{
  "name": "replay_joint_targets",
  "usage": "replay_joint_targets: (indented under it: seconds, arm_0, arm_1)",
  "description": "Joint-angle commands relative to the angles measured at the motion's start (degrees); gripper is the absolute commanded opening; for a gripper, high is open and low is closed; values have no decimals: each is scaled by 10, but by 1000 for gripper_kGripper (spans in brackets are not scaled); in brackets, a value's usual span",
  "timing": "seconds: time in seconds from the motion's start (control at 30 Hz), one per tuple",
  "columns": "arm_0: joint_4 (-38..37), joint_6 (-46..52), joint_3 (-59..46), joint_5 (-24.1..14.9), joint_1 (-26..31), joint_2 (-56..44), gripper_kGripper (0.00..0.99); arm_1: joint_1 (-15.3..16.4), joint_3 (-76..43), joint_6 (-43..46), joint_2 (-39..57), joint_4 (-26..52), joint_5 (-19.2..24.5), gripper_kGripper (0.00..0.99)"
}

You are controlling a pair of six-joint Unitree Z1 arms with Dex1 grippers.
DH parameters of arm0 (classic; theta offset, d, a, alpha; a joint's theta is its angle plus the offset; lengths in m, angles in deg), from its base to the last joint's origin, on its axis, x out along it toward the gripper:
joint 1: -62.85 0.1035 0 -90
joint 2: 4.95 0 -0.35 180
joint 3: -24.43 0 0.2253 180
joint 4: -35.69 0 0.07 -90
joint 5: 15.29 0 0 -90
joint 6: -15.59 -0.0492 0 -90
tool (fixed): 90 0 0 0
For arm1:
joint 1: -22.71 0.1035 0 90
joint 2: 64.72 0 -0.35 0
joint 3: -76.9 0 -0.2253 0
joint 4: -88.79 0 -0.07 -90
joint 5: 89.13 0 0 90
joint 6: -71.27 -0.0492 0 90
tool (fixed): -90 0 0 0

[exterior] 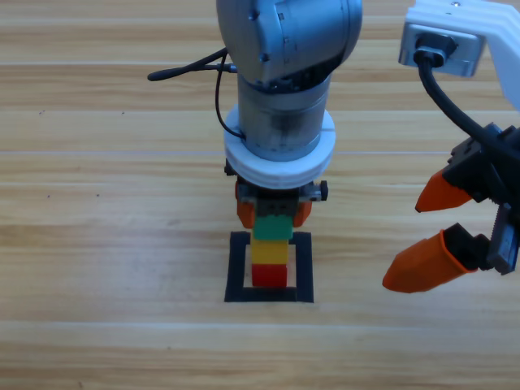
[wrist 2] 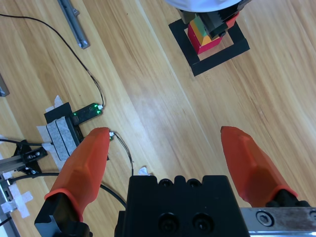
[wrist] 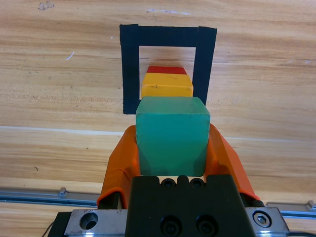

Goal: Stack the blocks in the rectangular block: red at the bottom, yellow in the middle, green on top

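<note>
Three cubes stacked: we see left gripper clasping green cube for alignment over yellow; right gripper spread, waiting

Light wooden table, planks running left to right. Black tape rectangle lies flat near middle. Red cube sits on wood inside rectangle. Right wrist view: thin black cable, taped-down black device, metal rail on wood.
</note>
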Motion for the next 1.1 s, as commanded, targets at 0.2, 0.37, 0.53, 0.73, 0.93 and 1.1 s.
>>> replay_joint_targets:
  seconds: [0.2, 0.37, 0.53, 0.73, 0.93, 1.1]
  arm_0:
    - [-9, 6, -15, -1, 12, 12, 0]
    - [-15, 7, -22, -4, 13, 12, 0]
    - [-18, 6, -26, -5, 14, 13, 0]
    - [-21, 6, -29, -5, 14, 12, 0]
    - [-26, 6, -37, -5, 14, 12, 0]
    - [-27, 6, -38, -6, 14, 12, 0]
  arm_1:
    - [-15, -18, 4, 0, 8, -5, 990]
    - [-15, -19, 6, 0, 8, -5, 990]
    - [-15, -19, 5, 0, 8, -5, 990]
    - [-15, -19, 6, 0, 8, -5, 990]
    - [-15, -19, 5, 0, 8, -5, 990]
    - [-15, -20, 5, 0, 8, -5, 990]
